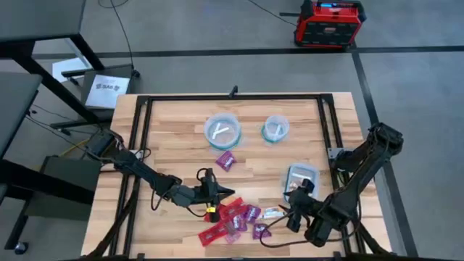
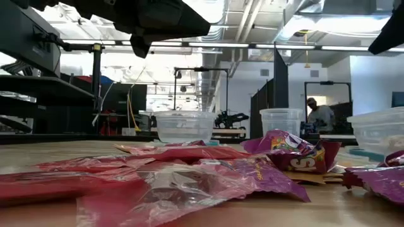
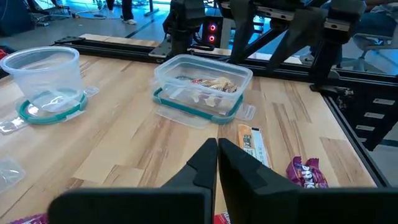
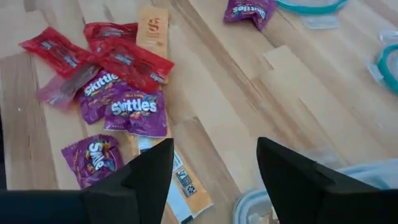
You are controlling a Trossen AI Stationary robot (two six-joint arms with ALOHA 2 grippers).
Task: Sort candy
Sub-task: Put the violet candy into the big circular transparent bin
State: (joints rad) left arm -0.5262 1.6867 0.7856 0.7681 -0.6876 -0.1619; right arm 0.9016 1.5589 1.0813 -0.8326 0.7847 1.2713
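Probably a robotics lab: exposed ceiling ducts (image 2: 252, 19), equipment racks (image 2: 38, 75), grey floor (image 1: 406, 80).

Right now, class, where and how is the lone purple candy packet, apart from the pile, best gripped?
The purple packet lies flat on the bare table with room all round. Probably come straight down from above and pinch across its narrower width, where the crinkled wrapper rises a little.

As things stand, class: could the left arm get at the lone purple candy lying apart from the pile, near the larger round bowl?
Probably yes. The left gripper, fingers shut, hovers over the pile's edge, and only bare table lies between it and the lone purple candy.
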